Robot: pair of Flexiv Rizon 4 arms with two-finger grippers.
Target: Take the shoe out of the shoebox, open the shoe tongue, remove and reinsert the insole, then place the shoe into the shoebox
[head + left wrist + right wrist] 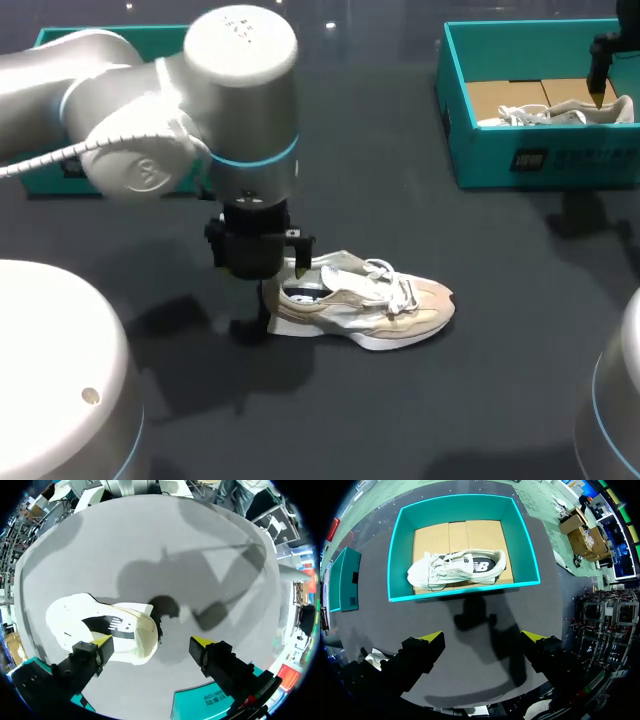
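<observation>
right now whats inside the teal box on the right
In the box one white shoe stands upright on a brown cardboard liner. Nothing else shows inside. Whatever is under the shoe is covered.

The left arm (pixel 240 90) is built of fat, rounded silver-grey housings joined at thin light-blue rings, with a pale cable (pixel 60 155) running along its side and a black block (pixel 255 250) at the wrist. The left gripper (pixel 151 641) and the right gripper (pixel 485 637) both have chunky black fingers capped with bright yellow tips.
</observation>
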